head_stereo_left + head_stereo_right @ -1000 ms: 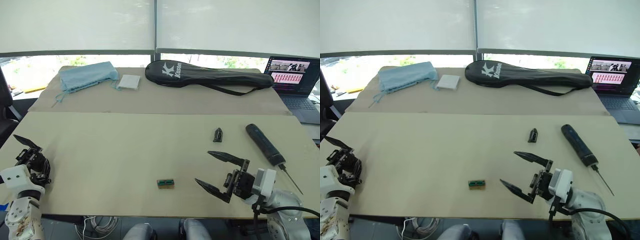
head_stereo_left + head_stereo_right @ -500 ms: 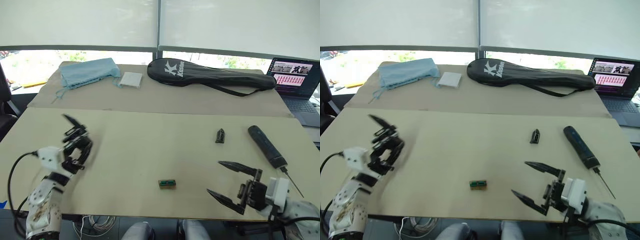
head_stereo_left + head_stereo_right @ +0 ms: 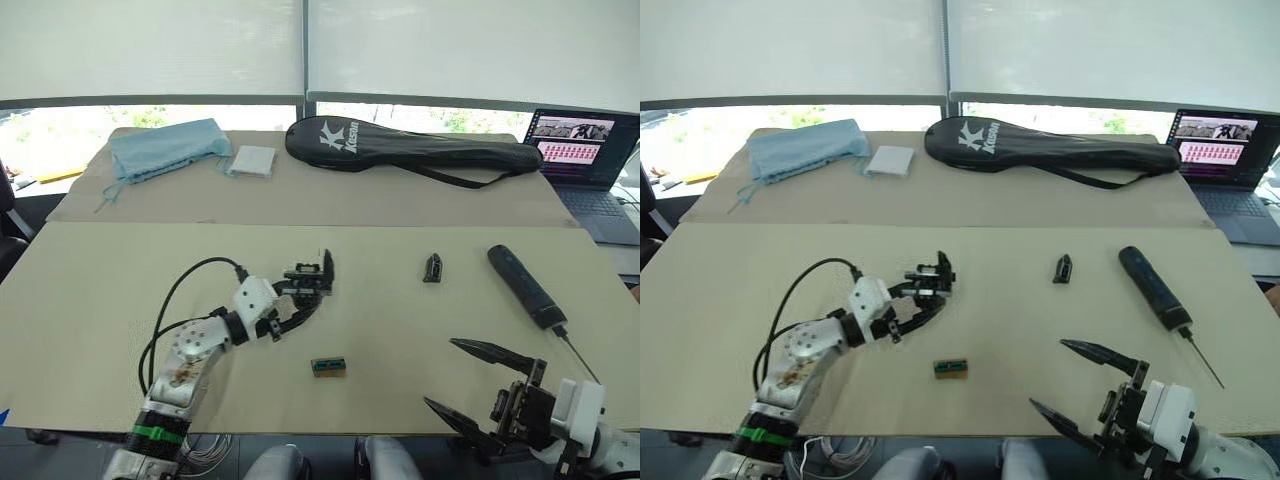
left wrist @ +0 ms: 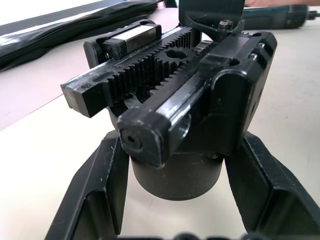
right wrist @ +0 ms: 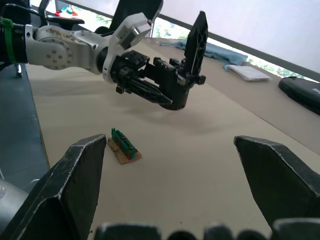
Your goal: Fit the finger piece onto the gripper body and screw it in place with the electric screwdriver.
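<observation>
fingers of the left gripper [image 3: 300,300] clamped round the gripper body [image 3: 308,283], held above mid-worktop [image 3: 120,290], its fitted finger pointing up. right gripper [image 3: 487,385] fingers spread, empty, at the near edge. finger piece [image 3: 433,267] lies loose further back, nearer the right arm, with the electric screwdriver [image 3: 527,288] beside it, bit toward the robot.

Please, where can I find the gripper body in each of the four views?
Left eye view: the gripper body is left of centre, held by the left end effector.
Right eye view: left of centre.
Left wrist view: central.
Right wrist view: beyond the small green box.
Shared landmark: the black racket bag.
</observation>
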{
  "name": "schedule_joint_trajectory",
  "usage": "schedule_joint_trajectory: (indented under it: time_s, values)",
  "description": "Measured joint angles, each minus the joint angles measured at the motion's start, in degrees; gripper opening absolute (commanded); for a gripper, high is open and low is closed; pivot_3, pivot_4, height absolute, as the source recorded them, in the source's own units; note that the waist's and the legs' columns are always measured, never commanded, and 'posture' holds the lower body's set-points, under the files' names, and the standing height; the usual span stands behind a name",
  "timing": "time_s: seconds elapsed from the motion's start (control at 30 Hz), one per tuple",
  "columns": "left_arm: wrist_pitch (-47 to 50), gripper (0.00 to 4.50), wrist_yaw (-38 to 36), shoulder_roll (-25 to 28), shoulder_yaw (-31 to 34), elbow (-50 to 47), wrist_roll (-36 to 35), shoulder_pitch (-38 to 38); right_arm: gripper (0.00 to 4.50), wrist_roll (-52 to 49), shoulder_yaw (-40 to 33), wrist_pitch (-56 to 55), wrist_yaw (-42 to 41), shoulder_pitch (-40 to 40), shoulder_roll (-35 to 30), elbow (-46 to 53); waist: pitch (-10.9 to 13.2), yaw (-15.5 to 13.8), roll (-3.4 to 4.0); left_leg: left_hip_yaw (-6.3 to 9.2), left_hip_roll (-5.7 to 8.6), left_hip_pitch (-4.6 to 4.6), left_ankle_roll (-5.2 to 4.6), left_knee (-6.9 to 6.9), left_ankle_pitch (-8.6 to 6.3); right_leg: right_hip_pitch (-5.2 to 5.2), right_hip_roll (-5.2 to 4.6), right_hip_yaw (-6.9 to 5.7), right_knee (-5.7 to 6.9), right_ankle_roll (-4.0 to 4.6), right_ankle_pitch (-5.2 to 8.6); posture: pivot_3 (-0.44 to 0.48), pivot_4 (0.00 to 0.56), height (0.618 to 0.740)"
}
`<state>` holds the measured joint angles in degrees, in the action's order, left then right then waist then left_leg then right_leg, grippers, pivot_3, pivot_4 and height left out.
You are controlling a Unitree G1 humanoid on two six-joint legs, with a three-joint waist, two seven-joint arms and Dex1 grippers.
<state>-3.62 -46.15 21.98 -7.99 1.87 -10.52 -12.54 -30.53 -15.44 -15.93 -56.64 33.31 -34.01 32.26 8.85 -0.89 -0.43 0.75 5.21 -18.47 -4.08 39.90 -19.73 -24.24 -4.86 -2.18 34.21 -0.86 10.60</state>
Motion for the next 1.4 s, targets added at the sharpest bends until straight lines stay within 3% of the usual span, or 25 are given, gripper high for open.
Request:
schedule_joint_trajectory:
  time_s: [0.2, 0.9, 1.03, 1.07, 1.4]
  values:
    - [-0.17, 2.28, 0.57, -2.64, -2.87, 4.42, 2.73, -0.67, 4.5, 0.02, 0.02, 1.55, 2.16, 0.89, 0.04, 2.0, 0.0, -0.04, 0.01, 0.01, 0.01, -0.03, -0.02, 0.01, 0.0, -0.03, -0.02, 0.0, -0.02, 0.0, 0.0, 0.0, 0.15, 0.74]
    - [-1.65, 2.28, 0.86, -4.19, -2.94, 5.14, 2.1, 2.04, 4.5, 0.38, 1.26, 3.51, 3.0, -2.46, -0.25, 1.93, -0.25, -0.58, 0.41, 0.03, 0.01, -0.01, -0.06, 0.0, -0.01, 0.01, -0.07, 0.01, -0.03, 0.0, 0.0, 0.0, 0.15, 0.74]
    - [-1.8, 4.24, -1.11, -3.38, -2.58, 5.62, 0.75, 2.14, 4.5, 0.02, 0.92, 3.68, 2.41, -1.49, -0.47, 1.93, -0.27, -0.3, 0.45, 0.03, 0.0, 0.0, -0.06, -0.01, -0.01, 0.01, -0.06, 0.02, -0.02, 0.0, 0.01, 0.0, 0.15, 0.74]
    - [-1.76, 4.45, -1.77, -3.12, -2.39, 5.67, 0.3, 2.24, 4.5, 0.01, 0.84, 3.68, 2.21, -1.5, -0.48, 1.93, -0.28, -0.16, 0.45, 0.02, 0.0, 0.01, -0.06, 0.0, -0.01, 0.01, -0.06, 0.02, -0.01, 0.0, 0.01, 0.0, 0.15, 0.74]
    - [-1.34, 4.45, -10.32, 4.22, -0.07, 6.52, -4.17, 2.88, 4.5, 0.01, -0.13, 3.67, 1.63, -0.98, -0.4, 1.3, -0.29, 0.19, 0.46, 0.02, -0.03, 0.05, -0.06, 0.0, -0.01, 0.0, -0.02, 0.02, 0.08, 0.05, 0.04, 0.0, 0.15, 0.74]
